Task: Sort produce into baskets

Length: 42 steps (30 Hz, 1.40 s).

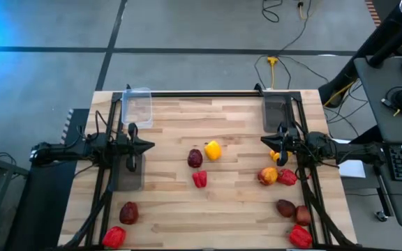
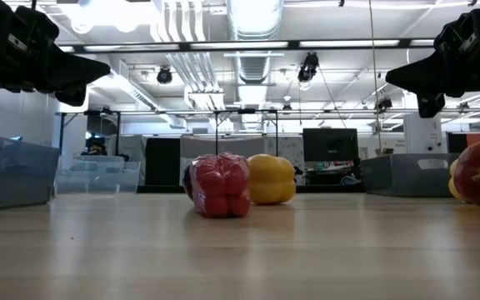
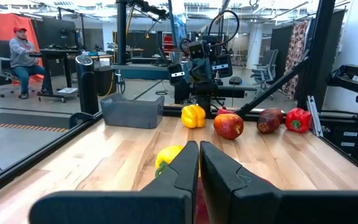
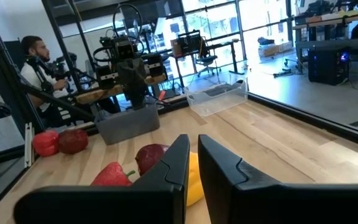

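Observation:
A yellow pepper, a maroon round piece and a red pepper lie at the table's middle. An orange-red piece, a red pepper and a small yellow piece lie by my right gripper. It hovers shut and empty, pointing left. My left gripper hovers shut and empty, pointing right, above a grey basket. A clear basket stands far left and a grey basket far right.
A maroon piece and a red pepper lie at the near left. Two maroon pieces and a red pepper lie at the near right. Black frame rails run along the table's sides. A seated person is beyond the table.

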Motion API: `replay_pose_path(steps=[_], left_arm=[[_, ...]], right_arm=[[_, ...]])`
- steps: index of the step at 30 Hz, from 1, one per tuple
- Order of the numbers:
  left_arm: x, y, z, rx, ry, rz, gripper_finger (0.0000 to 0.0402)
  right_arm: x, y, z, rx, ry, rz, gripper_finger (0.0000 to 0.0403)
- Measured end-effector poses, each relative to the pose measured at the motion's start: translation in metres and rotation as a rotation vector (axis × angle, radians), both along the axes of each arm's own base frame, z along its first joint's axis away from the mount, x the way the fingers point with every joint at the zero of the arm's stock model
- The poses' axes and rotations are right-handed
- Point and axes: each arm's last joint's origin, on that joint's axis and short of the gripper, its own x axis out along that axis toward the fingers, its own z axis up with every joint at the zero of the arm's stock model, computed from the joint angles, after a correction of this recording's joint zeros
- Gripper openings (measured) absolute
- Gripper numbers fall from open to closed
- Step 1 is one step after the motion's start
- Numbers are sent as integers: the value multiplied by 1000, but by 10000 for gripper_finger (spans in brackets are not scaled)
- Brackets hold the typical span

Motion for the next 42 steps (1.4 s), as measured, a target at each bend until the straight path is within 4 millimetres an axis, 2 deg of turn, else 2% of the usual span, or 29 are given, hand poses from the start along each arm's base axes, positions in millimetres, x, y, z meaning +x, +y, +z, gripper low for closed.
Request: replay_pose_path(steps=[9, 12, 14, 17, 19, 24, 28, 32, 36, 42], left_arm=[[0, 0, 0, 0, -1, 6, 0], [0, 2, 1, -21, -18, 76, 0], [-1, 3, 4, -179, -68, 77, 0], [-2, 3, 13, -623, -219, 31, 0], [-2, 5, 15, -799, -298, 78, 0], [-1, 7, 24, -763, -362, 115, 0], [6, 6, 38, -702, -235, 115, 7], [18, 5, 47, -580, -47, 136, 48], [33, 5, 54, -477, 95, 175, 120], [63, 6, 64, -600, 161, 247, 246]], right_arm=[[0, 0, 0, 0, 0, 0, 27], [0, 0, 0, 0, 0, 0, 27], [0, 0, 0, 0, 0, 0, 27], [0, 0, 0, 0, 0, 0, 27], [0, 0, 0, 0, 0, 0, 27], [0, 0, 0, 0, 0, 0, 27], [0, 0, 0, 0, 0, 0, 27], [0, 0, 0, 0, 0, 0, 27], [0, 0, 0, 0, 0, 0, 27], [0, 0, 0, 0, 0, 0, 27]])
